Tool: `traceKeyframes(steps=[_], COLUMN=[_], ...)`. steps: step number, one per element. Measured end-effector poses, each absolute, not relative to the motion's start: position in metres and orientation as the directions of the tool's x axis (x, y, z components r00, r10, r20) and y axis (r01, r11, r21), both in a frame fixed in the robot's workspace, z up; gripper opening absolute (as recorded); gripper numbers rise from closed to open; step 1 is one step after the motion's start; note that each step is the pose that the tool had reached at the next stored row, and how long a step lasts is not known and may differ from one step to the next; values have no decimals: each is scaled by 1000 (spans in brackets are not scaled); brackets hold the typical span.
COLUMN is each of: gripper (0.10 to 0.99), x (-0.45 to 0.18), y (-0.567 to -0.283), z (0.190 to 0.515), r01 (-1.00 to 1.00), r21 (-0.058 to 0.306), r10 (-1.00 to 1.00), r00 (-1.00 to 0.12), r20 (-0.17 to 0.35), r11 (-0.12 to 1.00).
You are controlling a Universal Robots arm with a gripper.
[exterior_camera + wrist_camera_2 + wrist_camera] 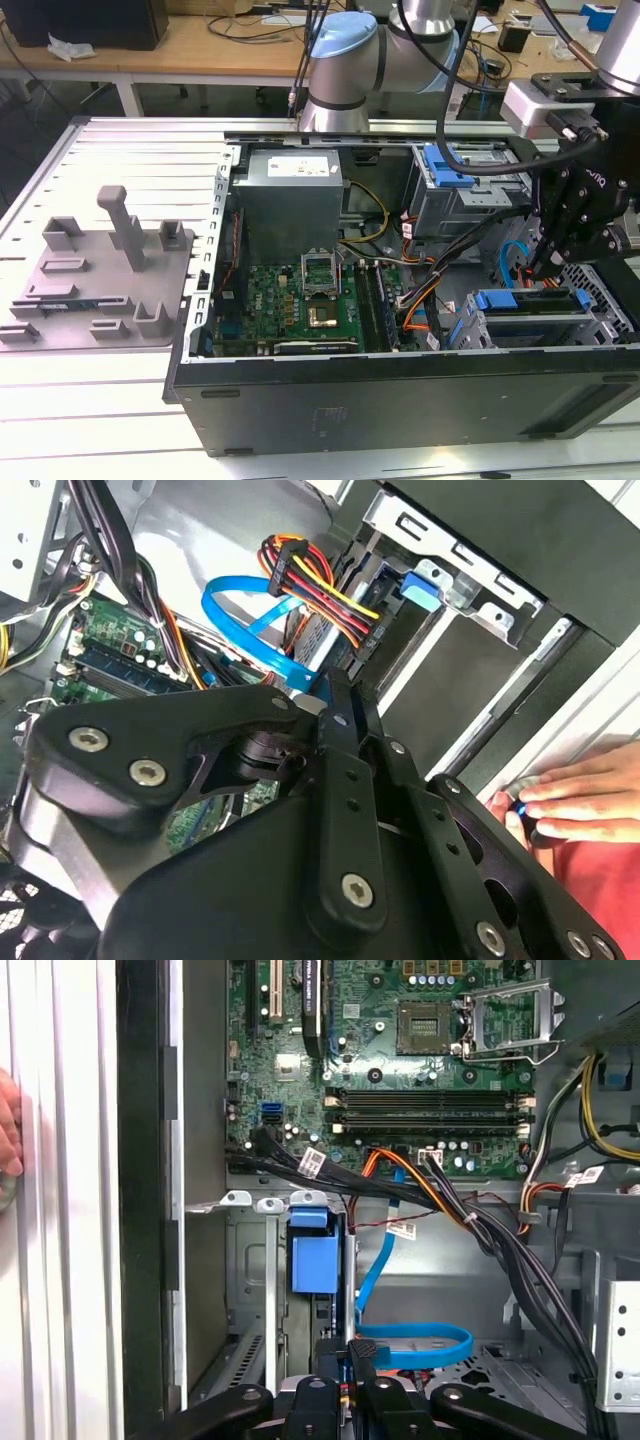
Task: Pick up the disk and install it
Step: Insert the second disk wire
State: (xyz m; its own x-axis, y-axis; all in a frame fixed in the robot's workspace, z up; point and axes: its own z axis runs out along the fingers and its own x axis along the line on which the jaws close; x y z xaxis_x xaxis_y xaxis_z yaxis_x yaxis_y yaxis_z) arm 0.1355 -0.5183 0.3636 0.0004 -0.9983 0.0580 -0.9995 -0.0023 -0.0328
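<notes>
We saw the open computer case (400,395) lying on the slotted table (120,390), its motherboard (290,305) exposed beside the grey power supply box (292,200). The gripper (548,262) hung inside the case toward the exterior view's right, above the drive cage (545,320). The disk (530,301) sat edge-up in that cage (its blue carrier frame showing), with 1 blue cable (415,1345) looped near it. The fingers were nearly closed. A person's hand (585,800) rested on the table's edge.
</notes>
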Motion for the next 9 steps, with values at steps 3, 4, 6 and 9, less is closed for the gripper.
traceKeyframes(steps=[3,4,6,9], gripper=[161,161,161,161], x=[135,135,135,135], y=[-518,-518,-519,-525], z=[363,363,363,363], r01=[-999,-999,-999,-999], r21=[-33,-33,-33,-33], r10=[-999,-999,-999,-1000], r00=[0,0,0,1], r20=[54,54,46,29], r11=[-2,-2,-2,-2])
